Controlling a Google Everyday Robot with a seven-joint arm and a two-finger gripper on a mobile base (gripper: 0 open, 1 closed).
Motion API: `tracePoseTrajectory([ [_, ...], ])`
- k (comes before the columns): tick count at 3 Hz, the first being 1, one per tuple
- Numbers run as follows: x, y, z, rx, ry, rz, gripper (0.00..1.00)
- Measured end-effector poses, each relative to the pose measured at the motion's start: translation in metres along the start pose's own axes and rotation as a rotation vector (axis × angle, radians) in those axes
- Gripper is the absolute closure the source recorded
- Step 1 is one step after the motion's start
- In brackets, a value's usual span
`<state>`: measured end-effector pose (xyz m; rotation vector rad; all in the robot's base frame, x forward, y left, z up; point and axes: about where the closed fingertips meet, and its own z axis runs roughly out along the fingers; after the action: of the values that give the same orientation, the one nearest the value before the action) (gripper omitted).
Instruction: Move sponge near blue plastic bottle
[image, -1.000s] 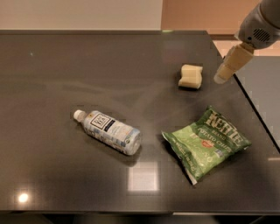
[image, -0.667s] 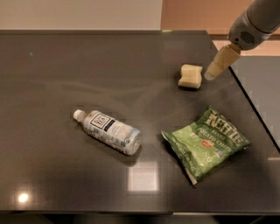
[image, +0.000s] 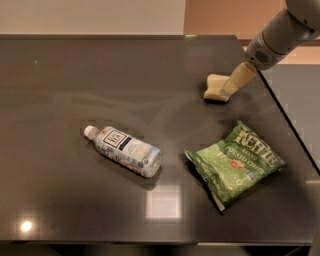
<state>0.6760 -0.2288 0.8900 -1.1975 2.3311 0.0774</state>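
1. From my remote seat I see the claw (image: 228, 93) low over the far right part of the surface (image: 65, 75), at about 2 o'clock from its middle.
2. Its beige tip is above the right side of the sponge (image: 212, 85) and covers that edge. I cannot tell whether the claw is apart, together, or clamped on the sponge.
3. The grey arm (image: 279, 36) comes in from the 2 o'clock corner of my view and slopes down toward 8 o'clock.
4. The sponge, a small cream block, lies flat on the surface close to the right edge.
5. The bottle (image: 125, 150) lies on its side at about 8 o'clock from the middle of the surface. Its white cap points toward 10 o'clock and its label faces up.
6. The sponge is well apart from the bottle, off toward 2 o'clock from it.
7. A green chip bag (image: 235, 162) lies flat at about 4 o'clock from the middle, to the right of the bottle and apart from it. The sponge sits toward 12 o'clock from the bag, not touching it.
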Motion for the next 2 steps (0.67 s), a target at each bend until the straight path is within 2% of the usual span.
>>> tracePoseTrajectory([
  [2, 0.005, 0.010, 0.038, -0.057, 0.000, 0.052, 0.00],
])
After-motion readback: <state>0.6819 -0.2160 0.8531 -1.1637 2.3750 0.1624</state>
